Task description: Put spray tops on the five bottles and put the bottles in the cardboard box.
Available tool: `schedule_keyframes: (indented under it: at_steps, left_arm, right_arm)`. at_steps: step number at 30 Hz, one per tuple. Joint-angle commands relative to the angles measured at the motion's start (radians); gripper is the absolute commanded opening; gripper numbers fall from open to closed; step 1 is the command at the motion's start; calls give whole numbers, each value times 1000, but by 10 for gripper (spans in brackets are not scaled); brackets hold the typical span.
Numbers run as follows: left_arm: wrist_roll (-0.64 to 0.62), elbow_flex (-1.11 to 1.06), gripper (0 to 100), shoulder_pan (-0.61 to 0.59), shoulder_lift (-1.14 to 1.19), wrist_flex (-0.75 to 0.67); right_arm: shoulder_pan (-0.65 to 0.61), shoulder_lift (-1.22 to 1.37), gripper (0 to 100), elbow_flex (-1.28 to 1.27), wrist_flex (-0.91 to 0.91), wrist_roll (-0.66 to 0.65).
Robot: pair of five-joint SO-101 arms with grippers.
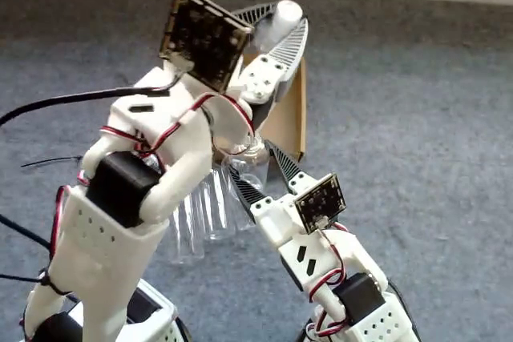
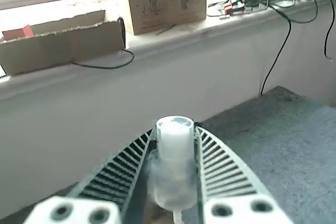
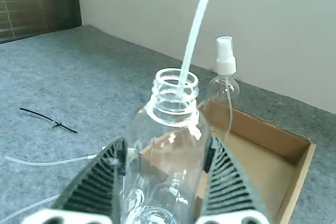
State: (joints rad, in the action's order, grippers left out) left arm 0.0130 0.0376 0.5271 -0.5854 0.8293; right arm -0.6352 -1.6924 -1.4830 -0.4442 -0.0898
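Though half hidden behind the big left arm in the high view, gripped plainly enough at near centre: a clear uncapped bottle [image 3: 170, 114], upright, pinched at the shoulder between the two ribbed fingers of the right gripper [image 3: 165, 150], with the right arm itself rising from the near right.

Threaded down into the open mouth, a thin white dip tube [image 3: 195, 24], coming in from above.

Just left of the held bottle, on the grey carpet [image 1: 433, 118] and partly behind the left arm, a cluster of more clear bottles [image 1: 204, 214]; upright or lying, cannot tell.

Elsewhere on the carpet, a black cable tie [image 3: 55, 124] and the white dip tube of a spray top lying close beside the box.

Higher and farther, above the held bottle: the left gripper [image 2: 175, 135], closed on a white spray top [image 1: 282, 20], one finger pressed to each side.

Just beyond the held bottle, the cardboard box [image 3: 296, 153], shallow and open-topped. Inside, toward a far corner, one finished bottle [image 3: 223, 90] standing upright with a sprayer already fitted.

Farthest of all, a pale wall [image 3: 273, 19].
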Motion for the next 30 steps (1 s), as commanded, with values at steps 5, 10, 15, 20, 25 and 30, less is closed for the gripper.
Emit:
schedule_keyframes:
  at_steps: [5, 10, 15, 20, 25, 30]
  left_arm:
    - [5, -157, 5, -7, -22, 5]
    - [3, -248, 5, -1, -113, 91]
    - [8, -392, 6, -5, -243, 140]
    - [8, -547, 8, -1, -265, 84]
    - [69, -561, 89, 1, -268, 80]
    - [89, -558, 114, -8, -271, 78]
  right_arm:
    - [-4, -7, 3, 10, 18, 6]
    - [10, -7, 3, 10, 18, 12]
    - [28, -10, 3, 10, 18, 12]
    - [27, -10, 3, 10, 18, 12]
    - [27, -12, 3, 10, 18, 12]
    - [27, -13, 3, 10, 18, 12]
